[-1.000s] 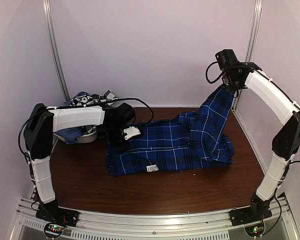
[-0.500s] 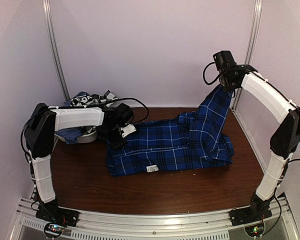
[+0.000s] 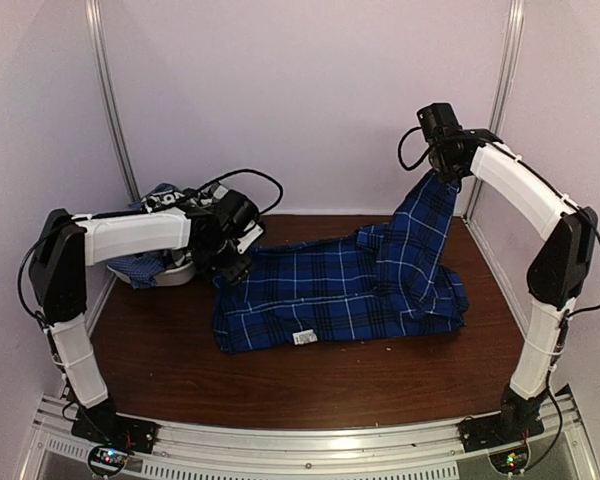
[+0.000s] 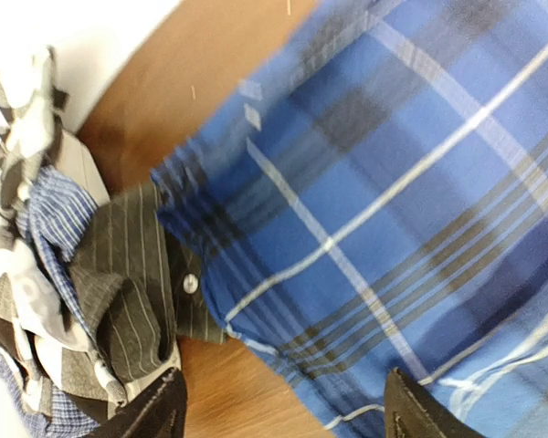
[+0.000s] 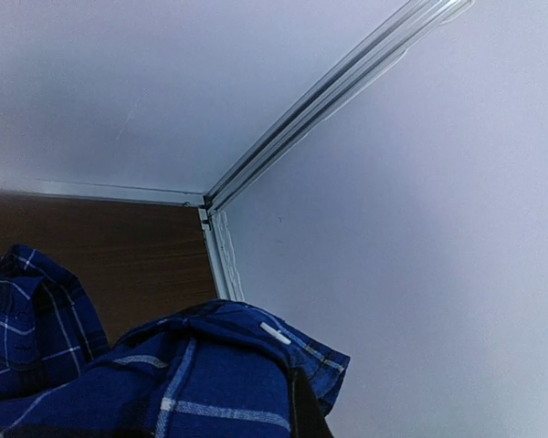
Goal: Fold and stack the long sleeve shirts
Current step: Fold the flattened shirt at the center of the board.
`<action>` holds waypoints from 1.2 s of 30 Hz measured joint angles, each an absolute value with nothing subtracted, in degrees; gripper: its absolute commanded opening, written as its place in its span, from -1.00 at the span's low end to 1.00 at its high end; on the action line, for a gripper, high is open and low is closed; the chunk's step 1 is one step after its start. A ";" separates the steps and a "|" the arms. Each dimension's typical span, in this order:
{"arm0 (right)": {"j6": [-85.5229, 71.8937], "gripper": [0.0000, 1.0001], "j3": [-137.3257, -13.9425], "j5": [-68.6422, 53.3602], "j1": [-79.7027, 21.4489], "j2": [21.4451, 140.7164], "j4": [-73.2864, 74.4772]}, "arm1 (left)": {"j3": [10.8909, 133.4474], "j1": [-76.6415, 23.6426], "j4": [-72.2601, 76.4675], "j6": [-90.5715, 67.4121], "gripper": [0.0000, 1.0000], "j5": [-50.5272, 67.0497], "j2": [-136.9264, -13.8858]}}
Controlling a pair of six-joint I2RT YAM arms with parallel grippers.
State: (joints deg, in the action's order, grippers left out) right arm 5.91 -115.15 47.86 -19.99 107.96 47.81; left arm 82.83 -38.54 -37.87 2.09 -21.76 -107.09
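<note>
A royal-blue plaid long sleeve shirt (image 3: 340,295) lies spread across the brown table, its white label (image 3: 304,337) near the front edge. My right gripper (image 3: 446,172) is shut on one end of it and holds that end high at the back right; in the right wrist view the cloth (image 5: 210,374) bunches round my right gripper (image 5: 297,411). My left gripper (image 3: 232,268) is open over the shirt's far left edge. In the left wrist view the plaid (image 4: 393,182) lies below my left gripper (image 4: 283,415), with nothing between its fingertips (image 4: 155,411).
More shirts are heaped at the back left (image 3: 175,200) in a white tub (image 3: 175,274): dark pinstripe (image 4: 128,274), black-and-white plaid (image 4: 18,119), pale-blue check (image 4: 50,210). Metal posts (image 3: 115,100) (image 3: 502,90) and walls close in the back and sides.
My left gripper has opened, let go of the shirt's left edge and drawn back toward the far left. The right gripper has shifted slightly left, still holding the cloth up.
</note>
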 measured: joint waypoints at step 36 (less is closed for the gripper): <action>13.15 -0.98 -119.66 55.33 -28.73 115.63 38.30 | 66.72 -41.80 -17.67 -17.47 0.55 5.69 -97.10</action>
State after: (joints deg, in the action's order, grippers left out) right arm 13.15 -119.66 55.33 -28.73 115.63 38.30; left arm 66.72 -41.80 -17.67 -17.47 5.69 -97.10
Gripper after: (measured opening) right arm 0.028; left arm 0.776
